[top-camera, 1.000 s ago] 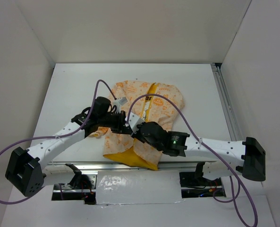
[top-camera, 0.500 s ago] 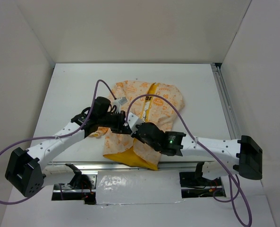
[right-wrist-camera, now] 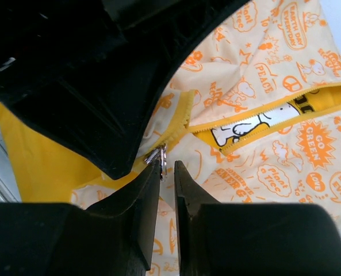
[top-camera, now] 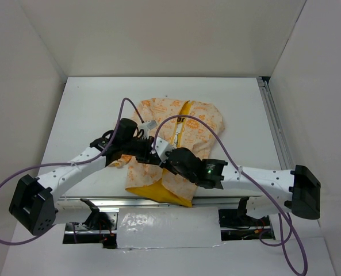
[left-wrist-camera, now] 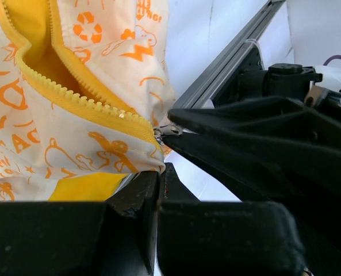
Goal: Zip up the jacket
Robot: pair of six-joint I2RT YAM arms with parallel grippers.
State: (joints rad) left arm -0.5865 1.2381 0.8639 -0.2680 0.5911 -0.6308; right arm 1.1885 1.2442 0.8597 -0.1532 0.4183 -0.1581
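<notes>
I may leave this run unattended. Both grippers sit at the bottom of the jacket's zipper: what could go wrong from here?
1. The right gripper has its jaws slightly apart around the silver zipper pull, apparently not clamping it. Closing could miss the small tab or catch fabric.
2. The left gripper is shut at the hem of the jacket. If that thin fabric slips, the jacket may bunch instead of zipping.
3. Both grippers are crowded together and could collide.

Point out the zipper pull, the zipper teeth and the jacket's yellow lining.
zipper pull [right-wrist-camera: 161, 157]: right wrist view, on its silver ring.
zipper teeth [left-wrist-camera: 72, 98]: left wrist view, midway along the yellow row.
yellow lining [top-camera: 158, 193]: top external view, on the flap turned out at the near edge.
</notes>
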